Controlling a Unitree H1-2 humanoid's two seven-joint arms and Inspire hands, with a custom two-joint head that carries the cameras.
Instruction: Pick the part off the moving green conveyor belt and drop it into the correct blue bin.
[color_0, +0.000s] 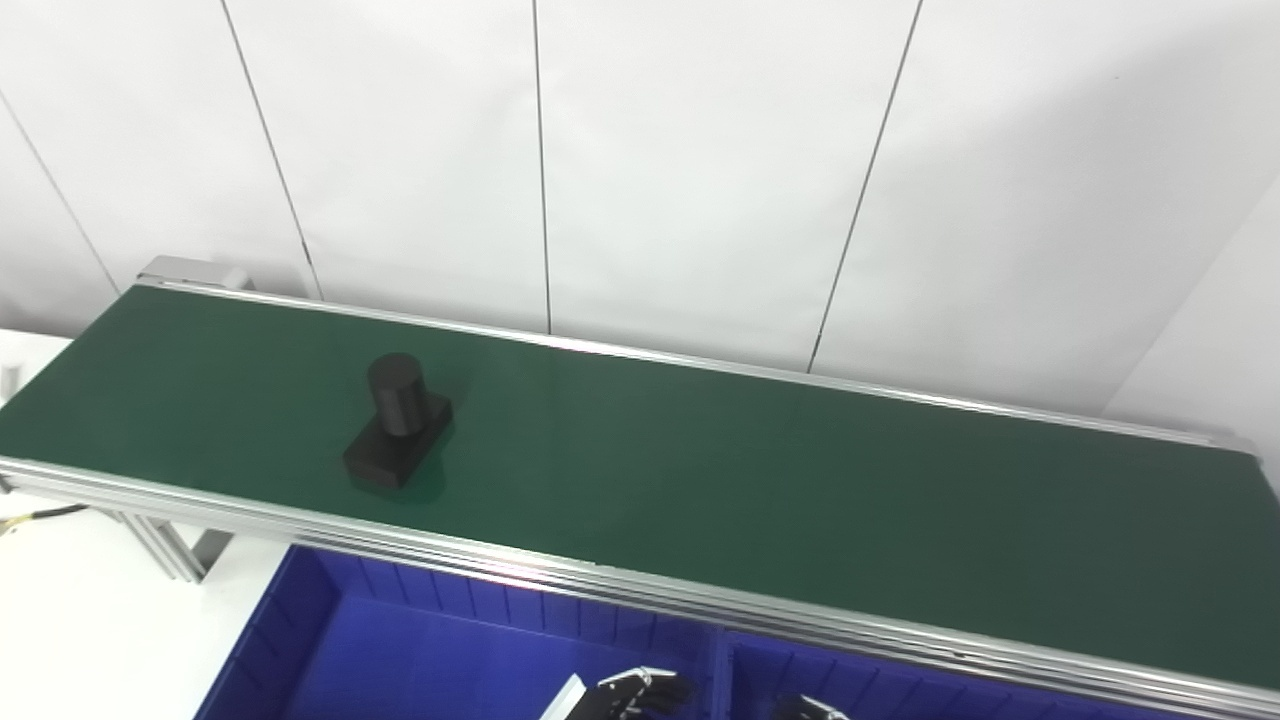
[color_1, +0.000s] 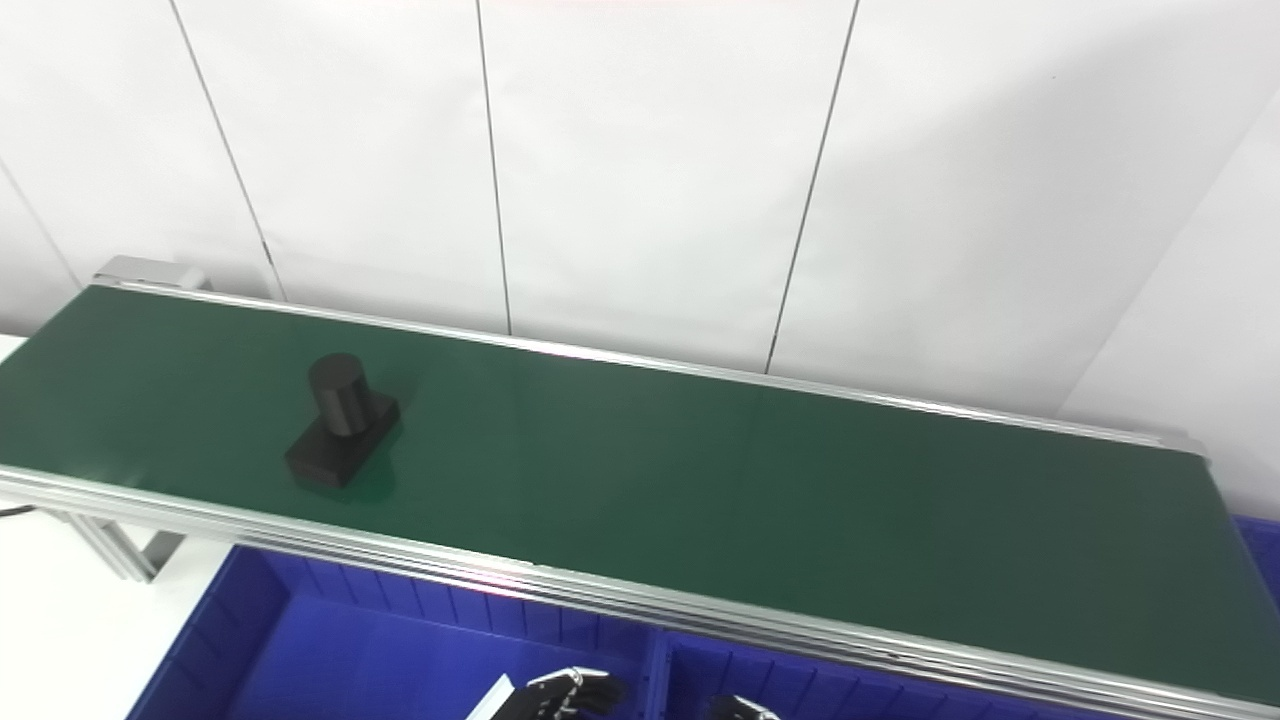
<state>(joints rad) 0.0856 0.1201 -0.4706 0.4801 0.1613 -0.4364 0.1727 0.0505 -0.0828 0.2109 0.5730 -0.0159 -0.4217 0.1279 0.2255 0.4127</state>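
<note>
A black part (color_0: 398, 422), a short cylinder standing on a rectangular base, sits on the green conveyor belt (color_0: 700, 470) toward its left end; it also shows in the right eye view (color_1: 341, 421). Both hands are low at the bottom edge, over the blue bins and well short of the part. Only the fingertips of my left hand (color_0: 640, 692) show, over the left blue bin (color_0: 330, 640). Only a sliver of my right hand (color_0: 812, 709) shows, over the right blue bin (color_0: 900, 690). Neither hand holds anything that I can see.
The belt's aluminium front rail (color_0: 600, 580) runs between the hands and the part. A divider wall (color_0: 722, 672) separates the two bins. A white wall stands behind the belt. A white surface (color_0: 80, 620) lies at the lower left.
</note>
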